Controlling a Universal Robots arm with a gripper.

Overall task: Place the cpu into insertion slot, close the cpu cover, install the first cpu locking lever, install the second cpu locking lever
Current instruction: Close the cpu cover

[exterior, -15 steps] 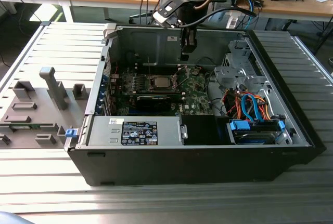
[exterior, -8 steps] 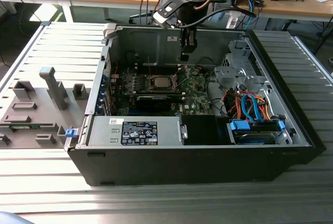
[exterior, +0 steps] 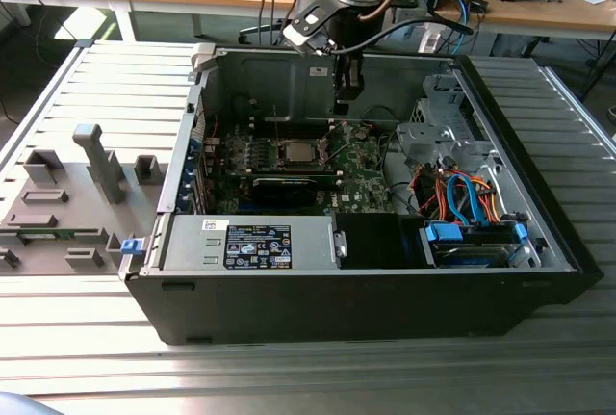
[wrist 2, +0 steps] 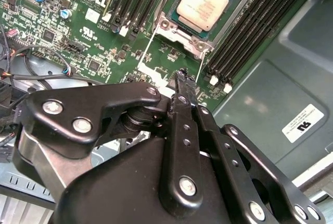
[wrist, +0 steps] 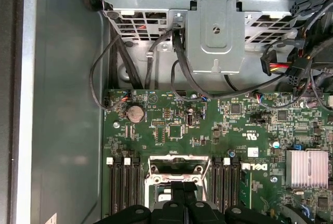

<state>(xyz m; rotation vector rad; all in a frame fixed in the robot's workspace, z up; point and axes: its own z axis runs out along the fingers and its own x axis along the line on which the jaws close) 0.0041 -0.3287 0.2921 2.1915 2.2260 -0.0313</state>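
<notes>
Two steps look done: cpu (wrist 2: 203,3) seated in insertion slot (exterior: 280,154) at motherboard (wrist 2: 99,42) centre, cpu cover (wrist 2: 180,29) seemingly down around it. Two left: thin wire locking levers (wrist 2: 147,52) appear unlatched, sticking out. Gripper (wrist 2: 180,74) hovers just beside slot, fingers (wrist 2: 183,95) pressed together, holding nothing.

Black jointed gripper (wrist 2: 180,78), silver screws (wrist 2: 187,185)

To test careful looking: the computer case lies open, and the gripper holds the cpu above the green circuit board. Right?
No. In the second wrist view the cpu lies in the insertion slot on the green circuit board, not in the gripper, which hangs above it. The computer case does lie open.
</notes>
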